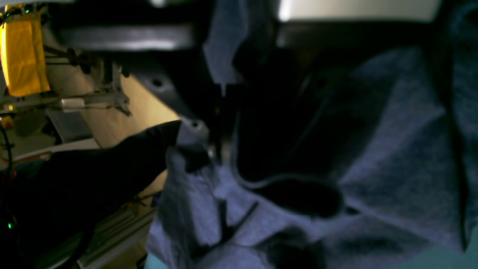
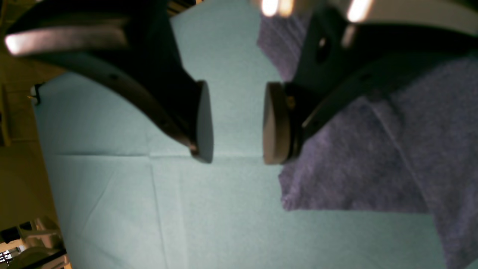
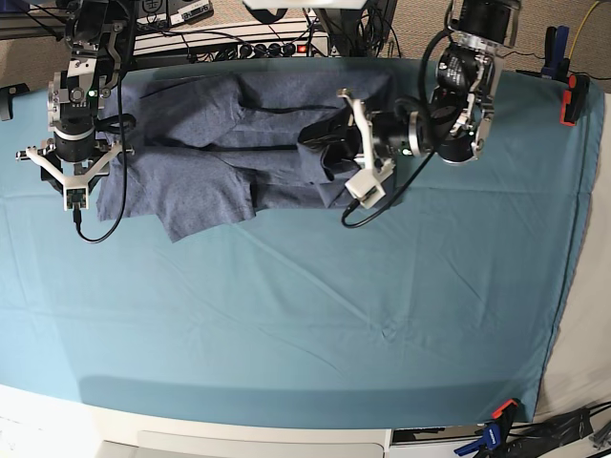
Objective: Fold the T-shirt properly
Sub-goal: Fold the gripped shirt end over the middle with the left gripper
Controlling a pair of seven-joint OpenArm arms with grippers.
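T-shirt (image 3: 229,143) lies rumpled along far edge of teal cloth (image 3: 305,315); my left gripper (image 3: 336,143) clenched on shirt fabric, lifting fold; right gripper (image 2: 237,119) released, jaws parted beside hem; I'd draw fold across slowly, keeping edge taut

Black arms (image 3: 449,105), white-framed claws (image 3: 72,176)

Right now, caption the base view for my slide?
Left gripper pinches the T-shirt's bunched end on the teal cloth; right gripper hovers open at its other edge.
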